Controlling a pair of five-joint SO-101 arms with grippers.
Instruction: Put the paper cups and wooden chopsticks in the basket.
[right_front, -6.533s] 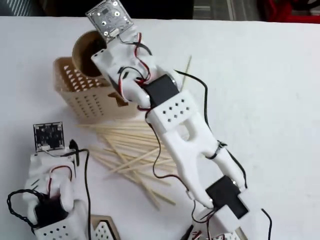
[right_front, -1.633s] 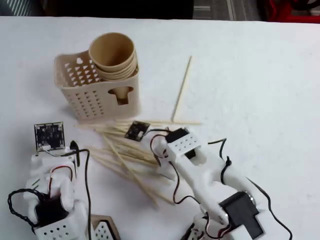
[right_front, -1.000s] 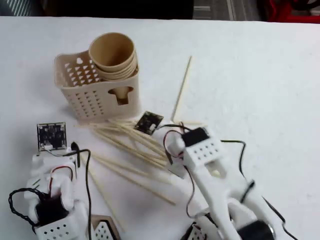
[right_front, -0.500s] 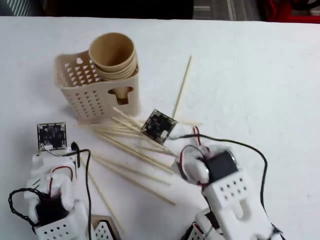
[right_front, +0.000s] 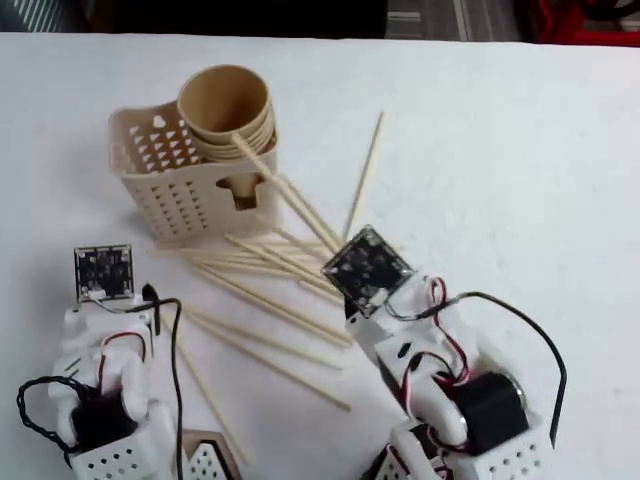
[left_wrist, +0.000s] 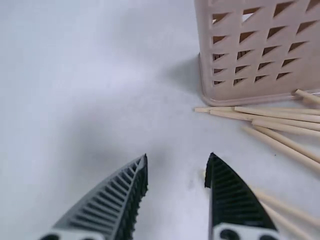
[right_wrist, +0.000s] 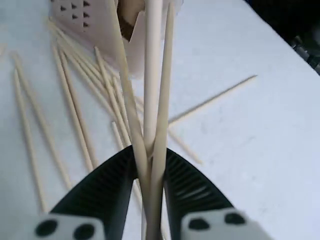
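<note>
- The tan plastic basket has small triangle holes in its walls and stands on the smooth white table.
- A stack of round brown paper cups sits inside the basket.
- The right gripper squeezes a small bunch of thin wooden chopsticks; their far tips point up by the cups.
- More loose pale chopsticks lie mixed up on the table, just beside the basket.
- The left gripper has ridged black fingers spread apart, holding nothing, near the basket's corner.
</note>
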